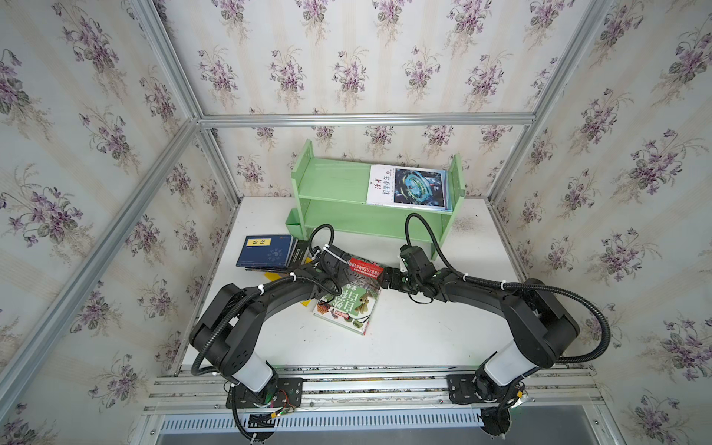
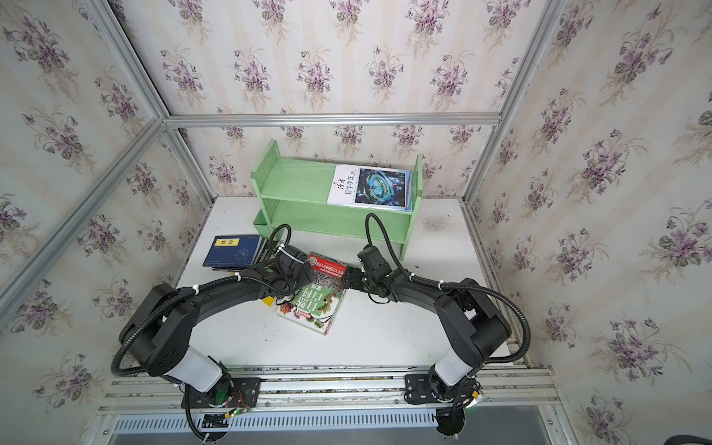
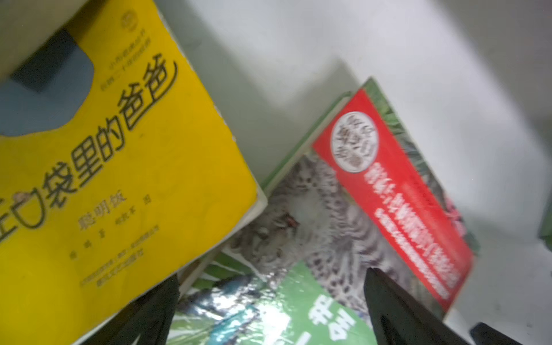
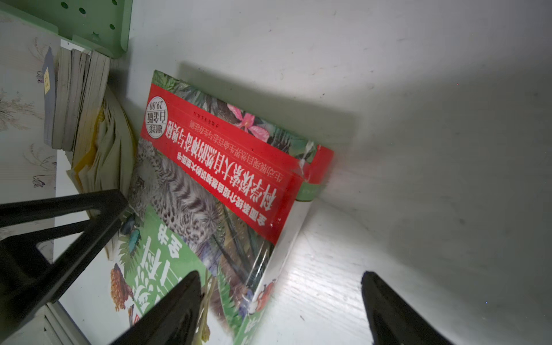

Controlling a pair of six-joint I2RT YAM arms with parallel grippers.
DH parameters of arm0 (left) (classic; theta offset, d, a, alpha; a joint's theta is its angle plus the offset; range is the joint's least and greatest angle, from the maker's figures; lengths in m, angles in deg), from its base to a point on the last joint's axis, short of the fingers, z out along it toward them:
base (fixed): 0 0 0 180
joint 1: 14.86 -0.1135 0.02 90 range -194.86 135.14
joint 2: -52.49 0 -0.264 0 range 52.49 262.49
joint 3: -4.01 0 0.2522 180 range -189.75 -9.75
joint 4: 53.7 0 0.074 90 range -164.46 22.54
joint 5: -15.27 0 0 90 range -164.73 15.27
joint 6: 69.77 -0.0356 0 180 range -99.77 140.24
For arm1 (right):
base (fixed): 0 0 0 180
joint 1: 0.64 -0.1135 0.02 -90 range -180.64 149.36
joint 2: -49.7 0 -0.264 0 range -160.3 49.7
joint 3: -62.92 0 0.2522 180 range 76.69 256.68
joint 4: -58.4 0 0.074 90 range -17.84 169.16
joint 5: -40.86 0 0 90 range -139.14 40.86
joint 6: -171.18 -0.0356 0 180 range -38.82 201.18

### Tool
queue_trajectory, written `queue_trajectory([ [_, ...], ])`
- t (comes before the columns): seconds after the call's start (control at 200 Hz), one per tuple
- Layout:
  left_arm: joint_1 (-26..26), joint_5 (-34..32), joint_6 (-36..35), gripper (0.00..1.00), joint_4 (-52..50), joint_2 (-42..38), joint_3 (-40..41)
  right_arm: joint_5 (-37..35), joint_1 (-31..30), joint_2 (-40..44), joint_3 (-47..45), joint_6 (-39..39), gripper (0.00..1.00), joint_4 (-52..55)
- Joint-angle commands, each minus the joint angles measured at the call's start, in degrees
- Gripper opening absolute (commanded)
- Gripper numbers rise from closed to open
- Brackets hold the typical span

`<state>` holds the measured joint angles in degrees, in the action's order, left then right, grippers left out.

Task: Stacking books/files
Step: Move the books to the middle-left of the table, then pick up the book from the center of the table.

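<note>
The green-and-red nature book (image 1: 348,298) lies flat and skewed, cover up, around the middle of the white table (image 1: 424,339), on the near side of the green shelf (image 1: 335,185). On its left, a corner of the yellow book (image 3: 119,179) seems to ride over its edge. Further left and farther back sits the pile of navy books (image 1: 266,252). The blue-swirl one (image 1: 410,188) lies on the shelf's top board, at the right end.

My left gripper (image 3: 268,313) hangs over the left part of the nature book, jaws spread wide with nothing between them. My right gripper (image 4: 283,307) sits at the book's right edge, also spread and empty. One finger (image 4: 173,310) is over the cover and the other is over bare table beyond the edge. Whether either touches, I cannot tell.

I judge this to be the approach to picking up the nature book, with no grasp made yet. The book lies flush on the table, so my outer right finger must get under that edge before I pinch. My left gripper could steady or tip the book. I should also watch that the yellow corner does not drag along.
</note>
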<state>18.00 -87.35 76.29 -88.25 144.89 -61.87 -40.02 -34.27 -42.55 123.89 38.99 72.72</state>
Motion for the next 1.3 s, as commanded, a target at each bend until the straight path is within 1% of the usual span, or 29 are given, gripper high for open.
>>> queue_trajectory([
  [0.0,-0.43,-2.20,-4.54,0.99,-5.91,0.80,-0.98,1.03,0.03,-0.63,0.52,-2.12,0.86,-2.66],
  [0.05,-0.51,-1.32,-5.38,0.99,-5.56,1.22,-1.38,1.28,-0.01,-0.98,0.56,-2.68,0.86,-2.96],
  [0.185,-0.77,4.51,-8.69,0.99,-2.40,3.11,-2.19,3.37,-0.03,-2.99,0.52,-5.00,0.87,-4.81],
  [0.315,-0.84,12.01,-10.28,0.99,2.69,3.65,-1.11,5.59,0.02,-4.92,0.59,-7.04,0.87,-6.23],
  [0.415,-1.08,19.38,-10.89,0.99,6.97,4.87,-0.21,8.32,-0.02,-6.51,0.12,-8.74,0.87,-9.19],
  [0.495,-1.35,24.34,-10.58,0.99,10.92,6.13,0.58,12.40,-0.03,-8.89,-0.57,-11.07,0.86,-14.50],
  [0.55,-1.40,25.80,-10.15,0.99,12.64,6.84,0.79,15.60,-0.01,-10.87,-1.56,-13.70,0.85,-20.40],
  [0.575,-1.52,27.87,-10.04,0.99,13.30,7.22,0.86,17.03,0.02,-11.64,-2.23,-15.21,0.84,-22.91],
  [0.69,-1.92,31.89,-9.09,0.99,16.42,8.21,1.51,21.21,0.01,-14.80,-6.57,-22.32,0.81,-41.49],
  [0.795,-2.26,34.30,-8.42,0.99,19.05,8.30,2.57,21.82,-0.01,-16.07,-10.47,-27.59,0.78,-56.27],
  [0.884,-2.45,35.75,-8.23,0.99,20.15,8.49,2.98,22.23,-0.03,-16.03,-12.71,-30.60,0.77,-63.98],
  [0.964,-2.58,35.78,-8.06,0.99,20.27,8.23,3.37,21.93,0.02,-15.65,-14.14,-32.79,0.75,-68.40],
  [1.029,-2.78,35.43,-7.73,0.99,20.27,7.55,3.90,21.20,0.01,-14.80,-15.35,-33.31,0.72,-69.38],
  [1.149,-3.37,34.56,-7.28,0.99,20.26,5.81,5.11,19.24,0.18,-12.22,-17.55,-32.79,0.65,-67.33],
  [1.204,-3.74,34.17,-7.02,0.99,20.27,5.00,5.68,18.55,0.23,-10.53,-18.34,-32.13,0.62,-65.55],
  [1.299,-4.28,33.82,-6.92,0.99,20.25,3.57,6.32,17.28,0.36,-6.12,-18.88,-29.73,0.61,-59.31],
])
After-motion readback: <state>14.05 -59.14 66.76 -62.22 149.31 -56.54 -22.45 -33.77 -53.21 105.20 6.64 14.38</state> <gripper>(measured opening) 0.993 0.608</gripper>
